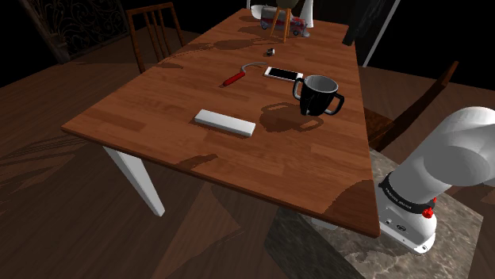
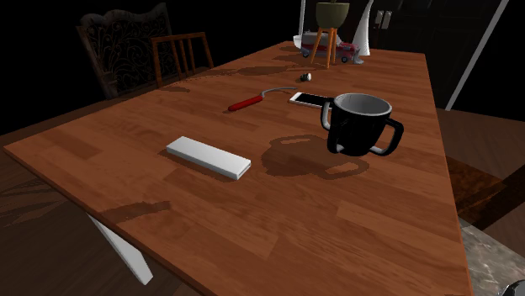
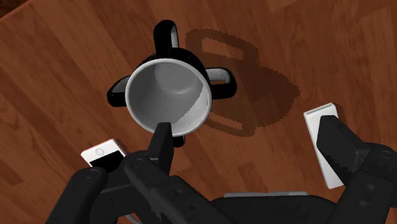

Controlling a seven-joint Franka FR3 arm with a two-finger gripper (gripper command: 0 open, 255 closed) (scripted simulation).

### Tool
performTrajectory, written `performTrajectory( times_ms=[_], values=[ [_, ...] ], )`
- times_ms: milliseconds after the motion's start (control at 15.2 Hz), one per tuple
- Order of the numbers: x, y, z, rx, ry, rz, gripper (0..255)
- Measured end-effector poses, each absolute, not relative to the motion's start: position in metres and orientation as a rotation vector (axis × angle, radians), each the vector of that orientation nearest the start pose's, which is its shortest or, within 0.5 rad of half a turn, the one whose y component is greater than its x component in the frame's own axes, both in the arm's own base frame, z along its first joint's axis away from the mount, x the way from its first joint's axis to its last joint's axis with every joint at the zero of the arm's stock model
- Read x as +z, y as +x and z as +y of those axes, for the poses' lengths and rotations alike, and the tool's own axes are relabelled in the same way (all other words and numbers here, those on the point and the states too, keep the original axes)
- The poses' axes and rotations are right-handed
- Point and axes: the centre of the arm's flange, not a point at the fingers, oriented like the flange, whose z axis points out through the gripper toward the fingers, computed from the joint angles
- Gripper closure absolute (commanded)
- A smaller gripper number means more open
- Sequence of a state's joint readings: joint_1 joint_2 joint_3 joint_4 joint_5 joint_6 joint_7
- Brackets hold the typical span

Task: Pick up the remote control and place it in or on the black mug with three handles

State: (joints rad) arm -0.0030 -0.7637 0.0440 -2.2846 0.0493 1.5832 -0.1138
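Note:
The remote control [image 1: 225,123] [image 2: 207,157] is a flat white bar lying on the wooden table [image 1: 159,119] [image 2: 353,227], toward the shoulder view's left of the mug. The black mug [image 1: 319,95] [image 2: 360,126] stands upright, pale grey inside, with handles sticking out around it. In the wrist view my gripper [image 3: 247,143] hangs open high above the table, holding nothing. One fingertip [image 3: 162,141] overlaps the mug's [image 3: 168,95] rim. The other finger covers part of the remote [image 3: 318,114].
A white phone [image 1: 283,74] [image 2: 311,99] [image 3: 102,153] lies just behind the mug, with a red-handled tool [image 1: 234,78] [image 2: 246,103] nearby. At the far end stand a small wooden stool with a pot [image 2: 330,34] and a white vase [image 2: 363,34]. A chair [image 1: 155,32] [image 2: 181,55] sits alongside.

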Motion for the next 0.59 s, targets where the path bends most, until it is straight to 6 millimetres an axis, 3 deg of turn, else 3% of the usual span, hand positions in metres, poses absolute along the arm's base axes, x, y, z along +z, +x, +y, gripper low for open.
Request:
performTrajectory(
  times_ms=[198,594],
  values=[
    [0.611,0.324,0.033,-0.094,-3.115,-0.237,0],
    [0.567,0.372,0.075,-0.074,-3.110,-0.296,0]
  ],
)
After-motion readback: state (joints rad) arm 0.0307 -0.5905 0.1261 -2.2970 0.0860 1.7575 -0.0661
